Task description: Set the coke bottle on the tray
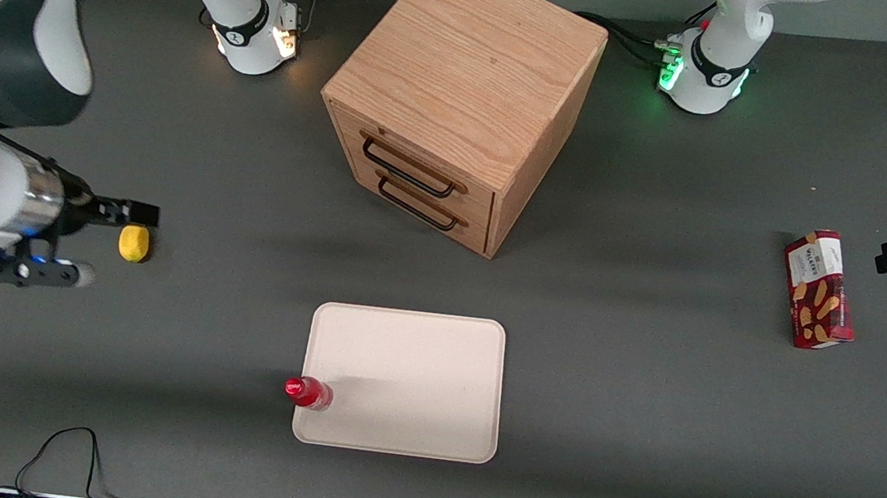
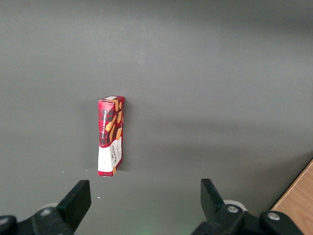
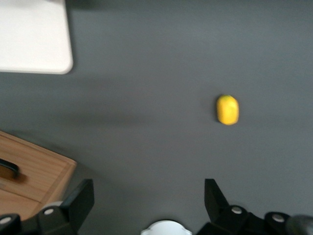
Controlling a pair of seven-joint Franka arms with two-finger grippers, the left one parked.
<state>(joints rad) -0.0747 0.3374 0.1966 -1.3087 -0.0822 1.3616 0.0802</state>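
Note:
The coke bottle [image 1: 308, 392], small and red with a red cap, stands on the cream-white tray [image 1: 414, 363], just inside its rim at the corner nearest the front camera on the working arm's side. My right gripper [image 1: 140, 213] is well away from it toward the working arm's end of the table, above a lemon. It is open and empty; the right wrist view shows its fingers spread wide [image 3: 149, 198] over bare table. One corner of the tray [image 3: 29, 39] shows in that view. The bottle is out of that view.
A yellow lemon [image 1: 133, 242] lies on the table under my gripper and also shows in the right wrist view [image 3: 227, 109]. A wooden two-drawer cabinet [image 1: 461, 92] stands farther from the front camera than the tray. A red biscuit box [image 1: 819, 288] lies toward the parked arm's end.

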